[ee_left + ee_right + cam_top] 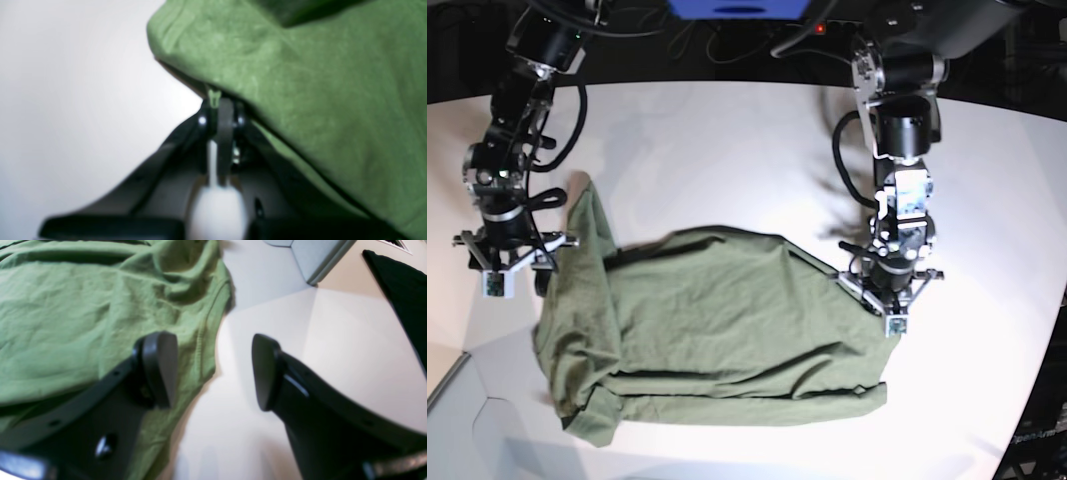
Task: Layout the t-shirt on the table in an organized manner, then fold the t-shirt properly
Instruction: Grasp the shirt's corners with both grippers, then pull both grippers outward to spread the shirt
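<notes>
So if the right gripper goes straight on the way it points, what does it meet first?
Probably the edge of the t-shirt: the open right gripper straddles the hem, one finger over cloth, the other over bare table. Depth is unclear.

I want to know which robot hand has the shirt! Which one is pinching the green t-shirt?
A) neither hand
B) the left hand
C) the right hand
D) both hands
B: the left hand is shut on an edge of the t-shirt, while the right hand hangs open with nothing between its fingers.

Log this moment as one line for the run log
stage: laying out | t-shirt: rumpled on table | left hand: shut on t-shirt edge | right hand: open over the opposite shirt edge, holding nothing
</notes>
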Controlling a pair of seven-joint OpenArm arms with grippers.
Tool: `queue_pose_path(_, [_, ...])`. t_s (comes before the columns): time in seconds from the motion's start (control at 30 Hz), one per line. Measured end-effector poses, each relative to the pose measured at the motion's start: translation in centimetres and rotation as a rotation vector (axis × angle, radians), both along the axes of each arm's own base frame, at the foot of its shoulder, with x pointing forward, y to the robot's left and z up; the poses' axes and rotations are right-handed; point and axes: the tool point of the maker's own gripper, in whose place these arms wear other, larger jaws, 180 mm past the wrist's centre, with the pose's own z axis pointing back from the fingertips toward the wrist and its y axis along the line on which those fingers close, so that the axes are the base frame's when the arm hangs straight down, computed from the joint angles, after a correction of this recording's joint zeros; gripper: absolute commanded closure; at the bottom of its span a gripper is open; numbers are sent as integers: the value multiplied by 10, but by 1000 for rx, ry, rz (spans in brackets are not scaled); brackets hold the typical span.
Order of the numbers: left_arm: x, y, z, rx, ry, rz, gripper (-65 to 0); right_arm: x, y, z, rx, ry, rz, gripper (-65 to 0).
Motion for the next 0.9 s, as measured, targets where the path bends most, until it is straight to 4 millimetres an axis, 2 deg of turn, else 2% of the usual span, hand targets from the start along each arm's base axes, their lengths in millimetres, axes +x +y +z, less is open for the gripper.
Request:
queue_pose_path(0.07, [-2, 3, 3, 7, 3, 5, 0, -1, 4, -4, 13, 2, 1, -356])
queue_pose_path(0.13, [-2, 6, 18, -9, -36, 26, -4, -5, 11, -16, 37, 28, 7, -356])
queue_pose_path(0.3, [-11, 22, 79, -42, -121, 77, -4, -27, 35, -60, 61, 151, 68, -358])
queue_pose_path(0.4, [-17, 25, 120, -50, -184, 84, -4, -38, 47, -72, 60, 187, 103, -358])
queue_pose_path(0.5, [-33, 27, 139, -34, -187, 88, -4, -52, 56, -76, 53, 208, 128, -359])
queue_pose_path(0.6, [-52, 30, 147, -8, -173, 93, -4, -64, 54, -72, 32, 207, 126, -359])
queue_pose_path(0.7, [-67, 36, 144, 18, -156, 88, -4, -76, 53, -68, 18, 207, 128, -359])
queue_pose_path(0.8, [-83, 42, 128, 37, -109, 96, -4, -88, 53, -67, 7, 216, 130, -359])
queue_pose_path(0.9, [-95, 50, 114, 24, -70, 125, -4, -103, 68, -75, 41, 242, 152, -359])
